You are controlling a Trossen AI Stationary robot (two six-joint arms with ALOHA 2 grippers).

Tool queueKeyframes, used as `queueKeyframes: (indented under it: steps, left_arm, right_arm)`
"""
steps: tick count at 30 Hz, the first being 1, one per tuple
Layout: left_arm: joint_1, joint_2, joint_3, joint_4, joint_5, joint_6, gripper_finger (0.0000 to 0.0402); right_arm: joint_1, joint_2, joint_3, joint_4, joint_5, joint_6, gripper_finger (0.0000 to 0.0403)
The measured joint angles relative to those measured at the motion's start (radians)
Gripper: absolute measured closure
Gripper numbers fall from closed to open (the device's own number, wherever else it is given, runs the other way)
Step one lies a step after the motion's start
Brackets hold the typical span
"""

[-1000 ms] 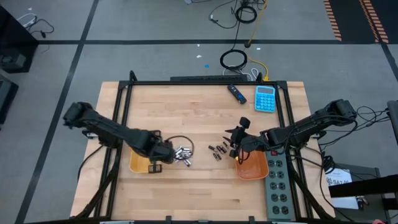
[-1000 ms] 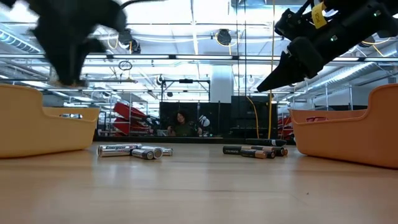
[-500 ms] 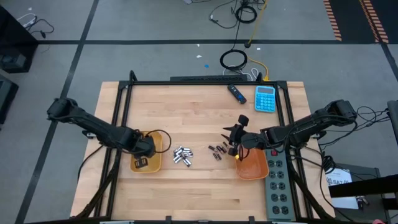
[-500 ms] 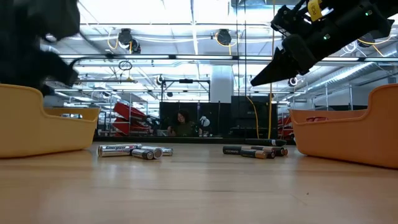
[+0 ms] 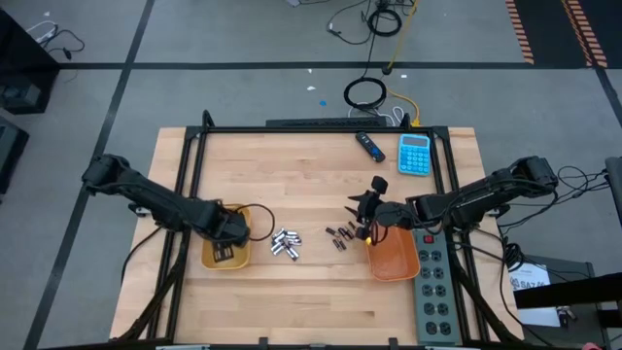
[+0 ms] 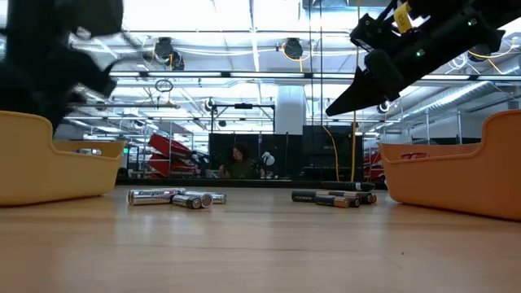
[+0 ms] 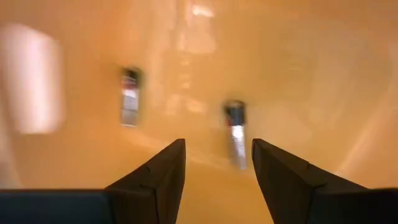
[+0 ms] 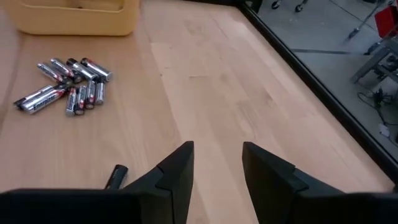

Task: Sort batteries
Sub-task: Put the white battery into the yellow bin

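Several shiny silver batteries (image 5: pixel 285 243) lie in a heap on the table's middle, also seen in the right wrist view (image 8: pixel 68 87). Thinner dark batteries (image 5: pixel 338 235) lie to their right. My left gripper (image 7: pixel 217 146) hangs open over the yellow tray (image 5: pixel 225 255), fingers pointing down; two batteries (image 7: pixel 236 127) (image 7: pixel 130 96) lie on the tray's floor below it. My right gripper (image 5: pixel 365 222) hovers open, with nothing between its fingers, between the dark batteries and the orange tray (image 5: pixel 393 257), clear of the table (image 6: pixel 342 106).
A blue calculator (image 5: pixel 415 154) and a dark blue-tipped stick (image 5: pixel 367 145) lie at the far right. A grey power strip (image 5: pixel 432 282) runs along the right edge beside the orange tray. Bare wood lies toward the near and far edges.
My left gripper has gone from beside the silver batteries toward the table's left edge and now hangs over the yellow tray. My right gripper has stayed nearly still between the orange tray and the dark batteries. The battery heaps have kept still.
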Motion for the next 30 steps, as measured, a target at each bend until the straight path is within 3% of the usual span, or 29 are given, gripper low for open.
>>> queueKeyframes:
  steps: [4, 7, 14, 21, 30]
  left_arm:
    - [-0.008, 0.000, 0.124, 0.004, -0.137, 0.002, 0.0207]
    - [-0.008, 0.005, 0.145, 0.183, -0.208, 0.055, 0.0207]
    - [0.050, 0.160, 0.145, 0.485, -0.150, 0.169, 0.0206]
    - [0.124, 0.298, 0.145, 0.506, -0.152, 0.182, 0.0206]
    - [0.189, 0.329, 0.145, 0.526, -0.124, 0.191, 0.0206]
  right_arm:
    - [0.000, 0.000, 0.000, 0.000, 0.000, 0.002, 0.0273]
    - [0.000, 0.000, 0.000, 0.000, 0.000, 0.002, 0.0273]
    - [0.010, 0.000, 0.000, -0.001, 0.002, 0.009, 0.0273]
    - [0.046, 0.000, 0.000, -0.004, 0.005, 0.026, 0.0273]
    - [0.074, 0.000, 0.000, -0.060, 0.034, 0.084, 0.0273]
